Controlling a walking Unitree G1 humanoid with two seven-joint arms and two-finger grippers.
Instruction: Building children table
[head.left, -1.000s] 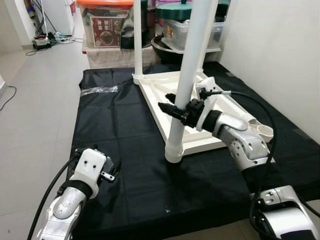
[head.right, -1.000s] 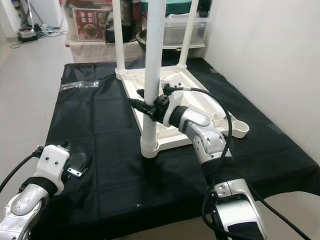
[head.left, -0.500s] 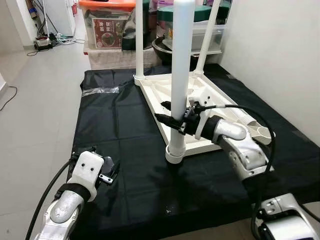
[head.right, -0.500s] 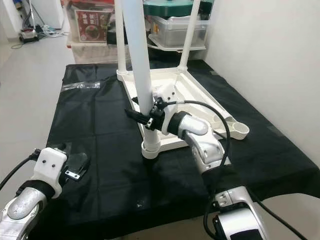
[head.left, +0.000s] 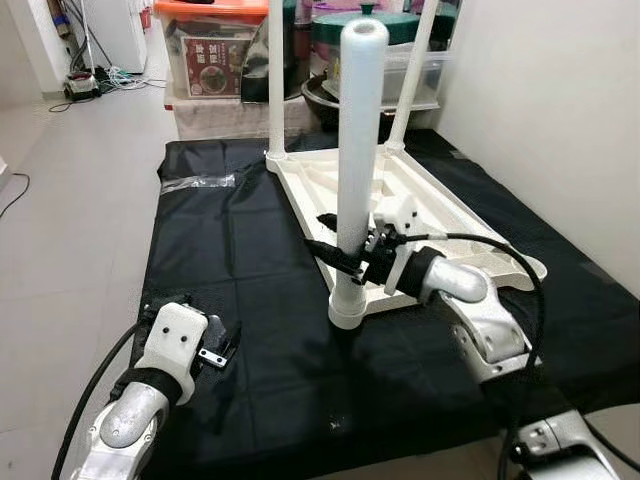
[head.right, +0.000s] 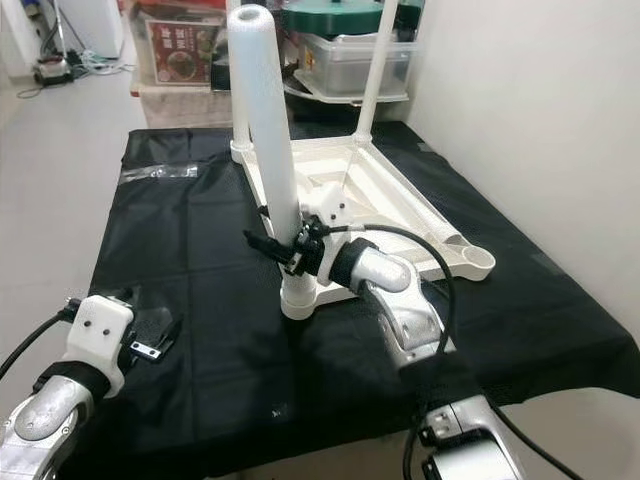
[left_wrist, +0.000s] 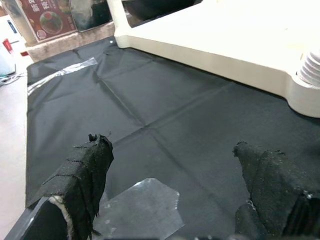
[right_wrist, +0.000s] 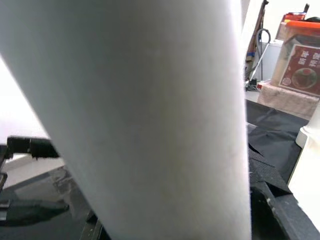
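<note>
Change since a second ago: the white table leg (head.left: 358, 170) in the right gripper (head.left: 345, 250) leaned toward the upper right with its top out of frame; it now stands close to upright at frame centre, rounded top end visible near the top edge.

Item 1. White table leg: threaded foot seated in the near corner socket of the overturned children's tabletop (head.left: 440, 215). Right gripper: black fingers clamped around the lower part of the leg, just above the socket. In the right wrist view the leg (right_wrist: 135, 115) stands directly against the camera.

Item 2. Overturned children's tabletop: white, underside up, lying on a black cloth (head.left: 250, 260) spread over a table, centre to right of frame. Two further white legs (head.left: 276, 80) rise from its far corners, upper centre.

Item 3. Left gripper (head.left: 218, 342): lower left of frame, low over the black cloth, well apart from the tabletop. Fingers (left_wrist: 82, 175) spread wide, holding nothing. A piece of clear plastic (left_wrist: 135, 210) lies on the cloth between them.

Item 4. Strip of clear tape (head.left: 198, 181): on the cloth, upper left.

Item 5. Storage boxes (head.left: 205, 50): against the back, top of frame, one with an orange lid.
</note>
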